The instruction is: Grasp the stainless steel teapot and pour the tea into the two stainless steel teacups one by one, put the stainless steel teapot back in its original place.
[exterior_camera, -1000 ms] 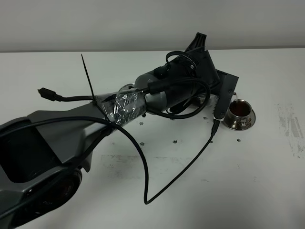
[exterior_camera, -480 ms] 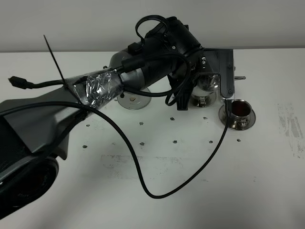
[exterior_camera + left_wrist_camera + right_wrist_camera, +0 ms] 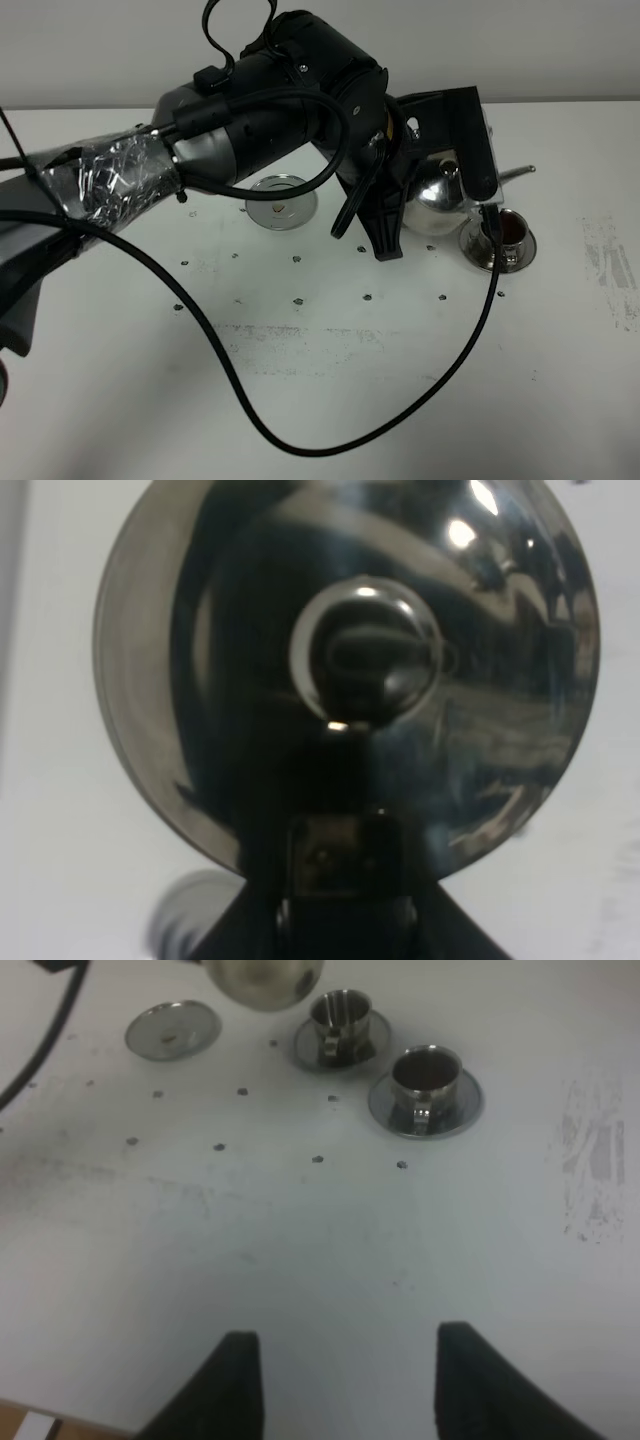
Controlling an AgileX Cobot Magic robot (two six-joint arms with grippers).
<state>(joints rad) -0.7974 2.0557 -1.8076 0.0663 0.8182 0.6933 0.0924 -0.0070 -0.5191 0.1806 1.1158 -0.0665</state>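
Exterior high, right of centre: left arm (image 3: 300,100) hides most of the teapot (image 3: 438,198), all of one teacup (image 3: 340,1018). Left wrist: teapot blurred, edge-clipped. Right wrist: teapot clipped, only its belly shows.

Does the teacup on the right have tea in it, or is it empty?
Filled: the right teacup shows dark reddish-brown tea inside, below its rim.

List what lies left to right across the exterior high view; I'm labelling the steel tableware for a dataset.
From the left: coaster disc → teapot → teacup holding tea. The other teacup is hidden in that view.
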